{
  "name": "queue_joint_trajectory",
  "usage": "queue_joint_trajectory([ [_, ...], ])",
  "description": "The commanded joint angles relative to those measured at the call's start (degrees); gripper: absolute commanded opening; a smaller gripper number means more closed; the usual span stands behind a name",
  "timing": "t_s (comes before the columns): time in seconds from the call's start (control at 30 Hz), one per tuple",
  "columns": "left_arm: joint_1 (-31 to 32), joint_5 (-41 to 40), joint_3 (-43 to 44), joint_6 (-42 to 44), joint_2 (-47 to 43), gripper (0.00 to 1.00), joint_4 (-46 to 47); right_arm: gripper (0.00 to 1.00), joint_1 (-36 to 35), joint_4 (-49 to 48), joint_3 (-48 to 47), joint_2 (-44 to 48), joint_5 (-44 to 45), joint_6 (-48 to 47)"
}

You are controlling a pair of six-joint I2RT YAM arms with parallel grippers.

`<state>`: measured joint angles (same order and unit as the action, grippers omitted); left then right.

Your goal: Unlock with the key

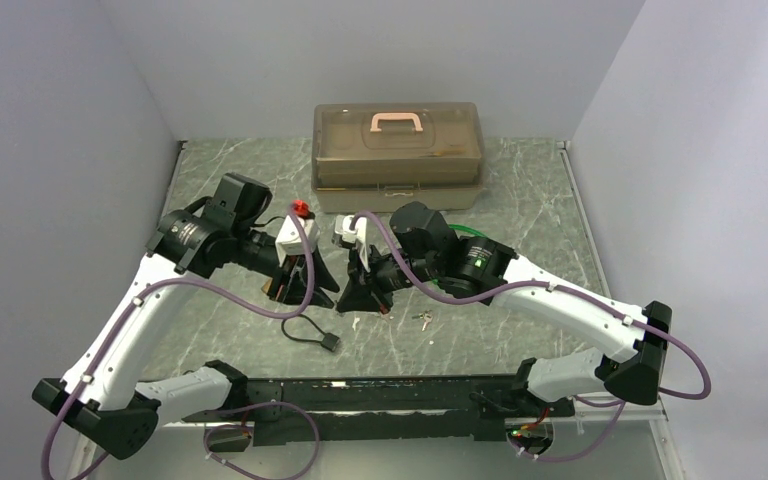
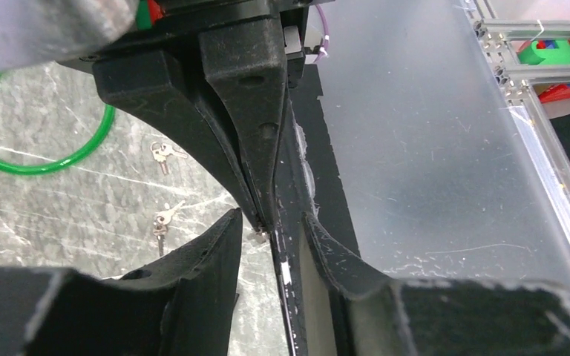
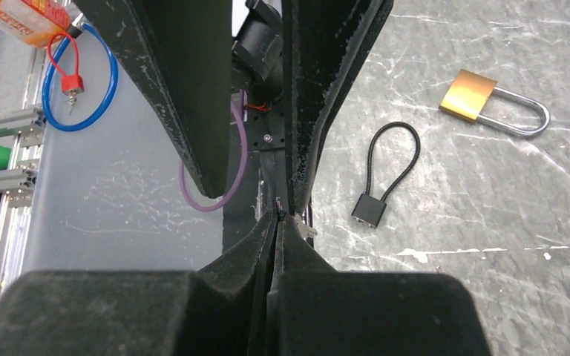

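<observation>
My right gripper is shut, and a small silver bit of a key sticks out of its tip. That tip sits between the fingers of my left gripper, whose jaws stand apart with a narrow gap on each side of it. In the top view the two grippers, left and right, meet high above the table's middle. A brass padlock with a steel shackle lies flat on the table. A black cable padlock lies nearer the front edge.
Two more small bunches of keys lie on the marble top beside a green ring. A brown toolbox with a pink handle stands at the back. A blue ring with a red tag lies beyond the front edge.
</observation>
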<state>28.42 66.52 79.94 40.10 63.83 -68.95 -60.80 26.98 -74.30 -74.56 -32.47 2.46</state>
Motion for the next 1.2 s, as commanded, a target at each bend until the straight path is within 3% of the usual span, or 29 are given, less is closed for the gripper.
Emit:
queue_joint_trajectory([
  [0.0,-0.24,2.22,1.96,0.13,1.08,0.41,-2.58,0.00,-0.22,-1.93,-3.12,1.24,2.05,-1.30],
  [0.13,-0.17,0.90,1.16,-0.83,0.83,0.59,-1.96,0.00,-0.42,-2.43,-3.25,1.83,2.64,-1.51],
  [0.23,-0.14,-1.18,0.49,-3.08,0.26,0.63,0.53,0.00,-0.66,-2.60,-3.60,1.75,2.77,-1.58],
  [0.3,-0.17,-1.89,0.63,-3.95,0.15,0.59,1.65,0.00,-0.87,-2.66,-3.74,1.71,3.11,-1.67],
  [0.47,-0.16,-1.27,1.09,-4.48,0.41,0.36,2.29,0.00,-1.07,-2.72,-3.83,1.77,3.57,-1.78],
  [0.57,-0.15,-1.06,0.97,-4.14,0.41,0.29,1.81,0.00,-1.08,-2.95,-3.72,1.89,4.12,-1.69],
  [0.93,0.21,-3.29,0.63,-3.17,-0.03,0.31,0.43,0.00,-1.17,-4.14,-3.29,2.82,5.02,-1.50],
  [1.0,0.22,-3.17,1.10,-3.42,-0.02,0.22,1.00,0.00,-1.17,-4.13,-3.51,2.63,4.91,-1.49],
  [1.07,0.17,-3.11,1.89,-3.39,0.06,0.04,1.24,0.00,-1.21,-3.98,-3.69,2.53,4.75,-1.49],
  [1.17,0.22,-3.08,2.28,-3.62,-0.09,0.00,1.45,0.00,-1.23,-3.71,-3.74,2.35,4.60,-1.57],
])
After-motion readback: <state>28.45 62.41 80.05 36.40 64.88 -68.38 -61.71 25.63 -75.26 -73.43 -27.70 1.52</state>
